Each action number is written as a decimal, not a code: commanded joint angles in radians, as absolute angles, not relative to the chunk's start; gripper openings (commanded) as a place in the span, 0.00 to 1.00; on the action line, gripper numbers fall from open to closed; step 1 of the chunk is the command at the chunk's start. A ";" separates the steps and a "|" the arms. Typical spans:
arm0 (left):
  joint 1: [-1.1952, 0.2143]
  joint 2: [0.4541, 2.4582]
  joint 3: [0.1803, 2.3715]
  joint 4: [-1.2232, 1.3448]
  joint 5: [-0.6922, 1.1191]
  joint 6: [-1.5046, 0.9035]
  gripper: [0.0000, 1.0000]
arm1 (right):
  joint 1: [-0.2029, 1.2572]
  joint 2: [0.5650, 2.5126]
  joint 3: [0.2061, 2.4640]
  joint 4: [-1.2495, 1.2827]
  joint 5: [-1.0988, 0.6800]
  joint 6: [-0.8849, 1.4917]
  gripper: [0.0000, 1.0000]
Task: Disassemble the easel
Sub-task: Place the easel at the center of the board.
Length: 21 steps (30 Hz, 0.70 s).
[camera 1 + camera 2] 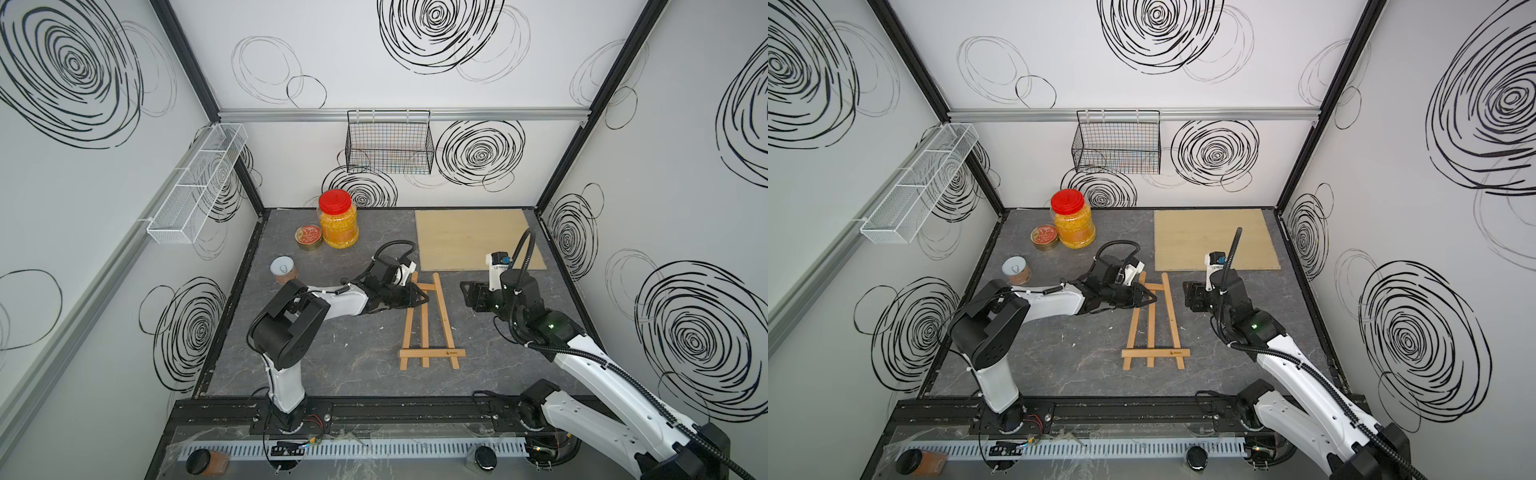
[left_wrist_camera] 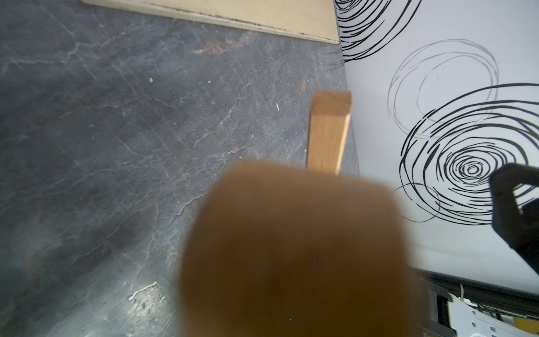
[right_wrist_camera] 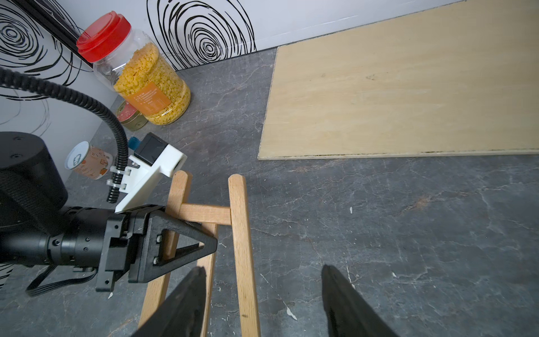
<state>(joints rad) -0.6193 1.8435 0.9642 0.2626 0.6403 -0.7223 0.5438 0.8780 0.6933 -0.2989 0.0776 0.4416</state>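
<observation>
A grey marble-patterned tabletop (image 1: 332, 353) carries everything. A large pale rectangular plywood board (image 1: 478, 239) lies flat in its far right corner. Just in front of the board, mid-table, the small honey-brown wooden A-frame easel (image 1: 419, 354) lies with its ledge strip toward the robot. A clear plastic jar of yellow grains with a red lid (image 1: 338, 226) stands far left. The left gripper (image 3: 211, 242) is clamped narrowly on the easel beside its crossbar. The right gripper (image 3: 262, 268) hovers by the easel's top, jaws apart, holding nothing. A flat round tin (image 1: 308, 237) sits just beside the jar, a small pull-tab can (image 1: 284, 269) nearer the left edge
</observation>
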 commanded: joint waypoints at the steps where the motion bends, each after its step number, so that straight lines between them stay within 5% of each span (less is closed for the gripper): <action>1: -0.608 1.870 0.960 0.336 0.666 -0.726 0.00 | 0.538 0.888 0.683 -0.317 0.063 0.461 0.66; 11: -0.559 1.936 0.952 0.339 0.666 -0.714 0.08 | 0.537 0.919 0.678 -0.311 0.043 0.476 0.67; 21: -0.516 1.948 0.968 0.258 0.635 -0.645 0.28 | 0.535 0.964 0.710 -0.336 0.046 0.482 0.67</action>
